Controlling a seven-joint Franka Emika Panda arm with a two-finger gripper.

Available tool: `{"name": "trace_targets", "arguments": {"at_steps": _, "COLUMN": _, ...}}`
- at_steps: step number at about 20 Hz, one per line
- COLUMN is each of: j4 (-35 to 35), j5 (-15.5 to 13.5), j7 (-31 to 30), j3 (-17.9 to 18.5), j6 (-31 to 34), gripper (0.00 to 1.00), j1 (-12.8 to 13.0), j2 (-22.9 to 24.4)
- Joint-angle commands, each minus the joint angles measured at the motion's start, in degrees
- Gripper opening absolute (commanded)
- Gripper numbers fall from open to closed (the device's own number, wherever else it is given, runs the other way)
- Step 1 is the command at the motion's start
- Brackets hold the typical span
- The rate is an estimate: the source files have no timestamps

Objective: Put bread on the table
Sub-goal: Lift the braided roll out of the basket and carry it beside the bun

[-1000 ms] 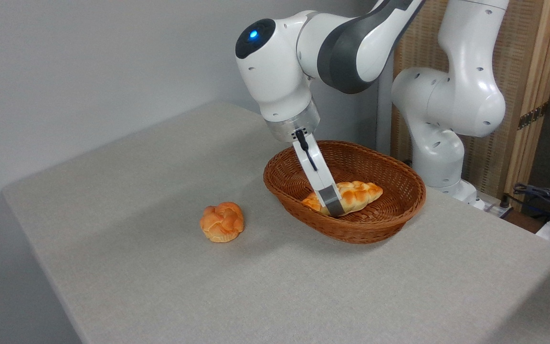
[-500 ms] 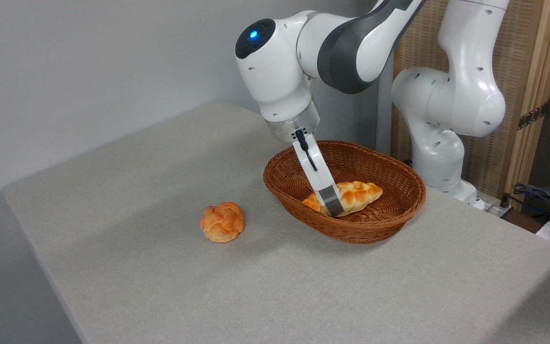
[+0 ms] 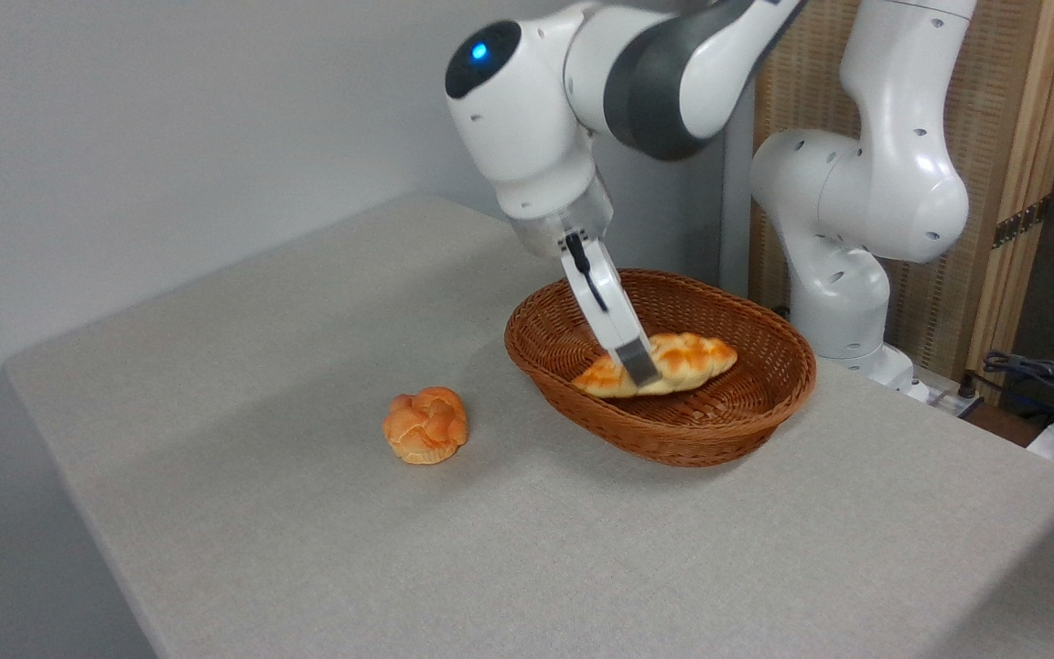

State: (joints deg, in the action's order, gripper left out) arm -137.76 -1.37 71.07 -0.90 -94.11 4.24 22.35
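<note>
Grey cloth-covered table (image 3: 307,513) bears a wicker basket (image 3: 765,403), above whose floor the gripper (image 3: 639,369), clamped across the bread (image 3: 687,357) left of centre, holds it; loaf judged light, soft, best pinched gently mid-length.

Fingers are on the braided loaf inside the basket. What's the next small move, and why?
Probably keep lifting straight up before going sideways. The gripper is clamped on the bread, which looks raised off the basket floor but sits below the rim. Once clear, carry it left to the table.
</note>
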Motion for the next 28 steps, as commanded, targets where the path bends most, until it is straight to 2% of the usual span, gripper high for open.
{"name": "trace_targets", "arguments": {"at_steps": 1, "j4": 5.13, "j5": -0.12, "j7": 2.23, "j3": 0.2, "j6": 7.18, "gripper": 0.48, "j1": 0.42, "j2": 0.68}}
{"name": "trace_targets", "arguments": {"at_steps": 4, "j4": 8.64, "j5": -0.73, "j7": 2.23, "j3": 0.46, "j6": 8.42, "gripper": 0.49, "j1": 0.42, "j2": 1.12}}
{"name": "trace_targets", "arguments": {"at_steps": 7, "j4": 11.9, "j5": -3.19, "j7": 2.23, "j3": 0.81, "j6": 7.29, "gripper": 0.49, "j1": 0.33, "j2": 0.94}}
{"name": "trace_targets", "arguments": {"at_steps": 12, "j4": 12.96, "j5": -3.9, "j7": 1.88, "j3": 1.69, "j6": -3.59, "gripper": 0.49, "j1": 0.15, "j2": -0.37}}
{"name": "trace_targets", "arguments": {"at_steps": 15, "j4": 14.45, "j5": -4.61, "j7": 1.88, "j3": 2.56, "j6": -8.88, "gripper": 0.49, "j1": -0.2, "j2": -2.92}}
{"name": "trace_targets", "arguments": {"at_steps": 17, "j4": 16.73, "j5": -4.87, "j7": 1.88, "j3": 4.06, "j6": -10.91, "gripper": 0.49, "j1": -0.2, "j2": -5.81}}
{"name": "trace_targets", "arguments": {"at_steps": 21, "j4": 19.72, "j5": -5.13, "j7": 1.7, "j3": 4.42, "j6": -14.86, "gripper": 0.49, "j1": -0.2, "j2": -11.53}}
{"name": "trace_targets", "arguments": {"at_steps": 24, "j4": 22.44, "j5": -6.89, "j7": 1.62, "j3": 4.42, "j6": -16.19, "gripper": 0.55, "j1": -0.2, "j2": -15.83}}
{"name": "trace_targets", "arguments": {"at_steps": 25, "j4": 23.23, "j5": -6.89, "j7": 1.62, "j3": 4.33, "j6": -16.19, "gripper": 0.61, "j1": -0.2, "j2": -17.06}}
{"name": "trace_targets", "arguments": {"at_steps": 26, "j4": 23.33, "j5": -6.89, "j7": 1.7, "j3": 4.33, "j6": -16.28, "gripper": 0.83, "j1": -0.2, "j2": -17.95}}
{"name": "trace_targets", "arguments": {"at_steps": 27, "j4": 23.33, "j5": -6.8, "j7": 1.88, "j3": 4.07, "j6": -16.28, "gripper": 0.94, "j1": -0.2, "j2": -18.83}}
{"name": "trace_targets", "arguments": {"at_steps": 28, "j4": 23.33, "j5": -6.63, "j7": 1.88, "j3": 3.8, "j6": -16.36, "gripper": 0.99, "j1": -0.03, "j2": -19.79}}
